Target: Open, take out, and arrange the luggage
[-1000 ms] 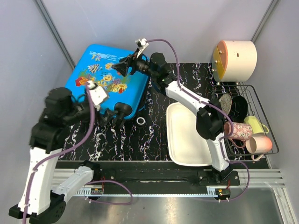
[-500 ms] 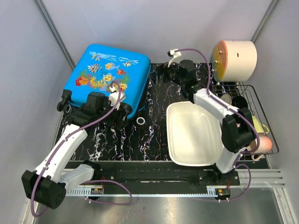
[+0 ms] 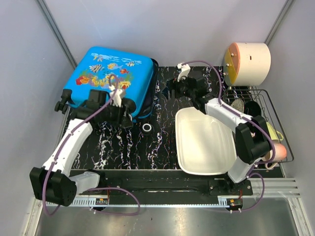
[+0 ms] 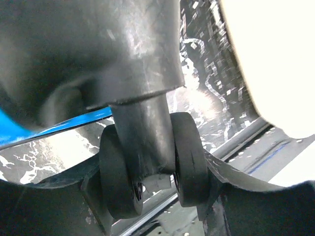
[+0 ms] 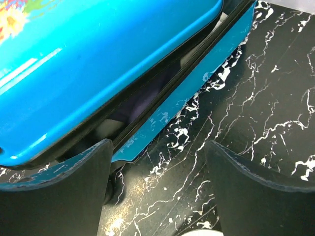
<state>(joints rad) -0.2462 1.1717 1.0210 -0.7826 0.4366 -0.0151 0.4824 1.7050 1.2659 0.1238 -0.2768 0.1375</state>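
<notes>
The luggage [image 3: 110, 78] is a bright blue hard-shell suitcase with a fish print, lying flat at the back left. My left gripper [image 3: 124, 109] is at its near right corner. In the left wrist view my left gripper [image 4: 152, 183] is shut on the black twin wheel [image 4: 189, 157], one finger against each outer face. My right gripper [image 3: 172, 89] hangs open just right of the suitcase. In the right wrist view the luggage [image 5: 98, 54] is unzipped and slightly ajar, showing dark lining in the gap, and my right gripper [image 5: 157, 196] holds nothing above the marbled table.
A white basin [image 3: 204, 142] lies at the front right. A wire rack [image 3: 275, 147] to the right of it holds cups and dark dishes. A cream cylinder [image 3: 248, 61] stands at the back right. A lower black wheel shows at the suitcase's corner.
The left gripper reached the suitcase's near right wheel and closed on it. The suitcase shifted a little left. The right gripper left the suitcase top and dropped beside its right edge.
</notes>
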